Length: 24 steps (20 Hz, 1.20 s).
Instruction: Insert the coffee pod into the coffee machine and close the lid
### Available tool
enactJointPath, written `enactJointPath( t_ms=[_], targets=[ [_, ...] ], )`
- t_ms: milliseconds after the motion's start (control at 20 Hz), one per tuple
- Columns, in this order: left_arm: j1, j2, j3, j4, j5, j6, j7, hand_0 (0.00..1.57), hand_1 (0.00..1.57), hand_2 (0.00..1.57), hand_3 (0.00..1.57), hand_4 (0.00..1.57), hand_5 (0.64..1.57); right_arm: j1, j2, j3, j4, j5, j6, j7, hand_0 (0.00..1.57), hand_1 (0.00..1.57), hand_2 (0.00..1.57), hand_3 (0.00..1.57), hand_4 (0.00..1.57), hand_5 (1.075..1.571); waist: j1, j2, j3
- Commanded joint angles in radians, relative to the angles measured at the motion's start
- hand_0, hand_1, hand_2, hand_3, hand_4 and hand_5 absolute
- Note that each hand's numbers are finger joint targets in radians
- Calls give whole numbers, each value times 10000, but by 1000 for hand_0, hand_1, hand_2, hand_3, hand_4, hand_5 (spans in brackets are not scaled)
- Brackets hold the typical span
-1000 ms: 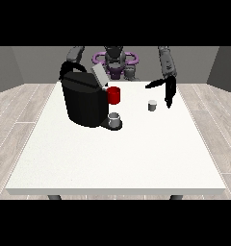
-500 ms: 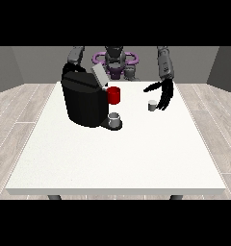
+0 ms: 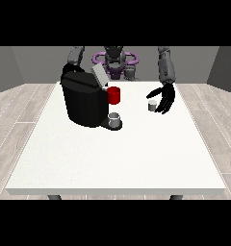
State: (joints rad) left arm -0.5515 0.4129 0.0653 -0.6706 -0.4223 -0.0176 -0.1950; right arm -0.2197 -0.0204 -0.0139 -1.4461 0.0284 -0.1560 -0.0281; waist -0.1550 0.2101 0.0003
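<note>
Task looks barely begun. Coffee pod [image 3: 152,106], a small grey cylinder, sits upright on the white table [image 3: 117,153], approx 3 o'clock from the coffee machine [image 3: 84,100] and well apart from it. Not picked up yet.

Hand at the view's right [image 3: 164,98] is just beside the pod, on its 3 o'clock side, fingers spread apart & hanging down, thumb reaching over toward the pod. Nothing is clamped in it; can't tell whether any finger actually touches the pod. My read: it's lined up for the grasp, not closed yet.

Machine: black body at approx 10 o'clock from table centre. Lid [image 3: 99,76] is tilted up, i.e. open, so the slot should be ready for the pod. Red part [image 3: 114,95] on the machine's front, small grey cup [image 3: 114,118] on the drip base below it.

Other arm runs down behind the machine at approx 11 o'clock; its hand is hidden, so can't tell its fingers.

Done: approach to the pod, more or less. Left: grip pod, lift, carry to approx 9 o'clock over to the machine top, drop it in, then close the lid.
</note>
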Motion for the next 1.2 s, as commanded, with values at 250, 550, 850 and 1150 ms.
enactJointPath(
  t_ms=[250, 550, 850, 1150],
  targets=[
    [-521, -582, -232, 521, -1024, 1722, -384, 686, 686, 849, 651, 288, 1571, -97, 191, 183, 270, 92, -423, -180, 0, 0, 0, 0, 524, 1571, -15, 75, -6],
    [-825, -320, -184, 1090, -1407, 1887, -436, 971, 971, 1086, 863, 323, 1571, 130, 77, 60, 78, -195, 130, -33, 0, 0, 0, 0, 514, 1571, -193, -154, -4],
    [-1350, 672, 64, 1822, -1679, 1650, -974, 1115, 1115, 1173, 966, 280, 1571, -176, 191, 195, -292, -48, -29, -388, 0, 0, 0, 0, 429, 1571, -411, 740, -8],
    [-1293, 144, -376, 994, -1675, 751, -1746, 1468, 1468, 1468, 1414, 607, 1571, -85, -18, -667, 805, -614, -2, -299, 0, 0, 0, 0, 429, 1571, 346, -352, -1]
  ],
)
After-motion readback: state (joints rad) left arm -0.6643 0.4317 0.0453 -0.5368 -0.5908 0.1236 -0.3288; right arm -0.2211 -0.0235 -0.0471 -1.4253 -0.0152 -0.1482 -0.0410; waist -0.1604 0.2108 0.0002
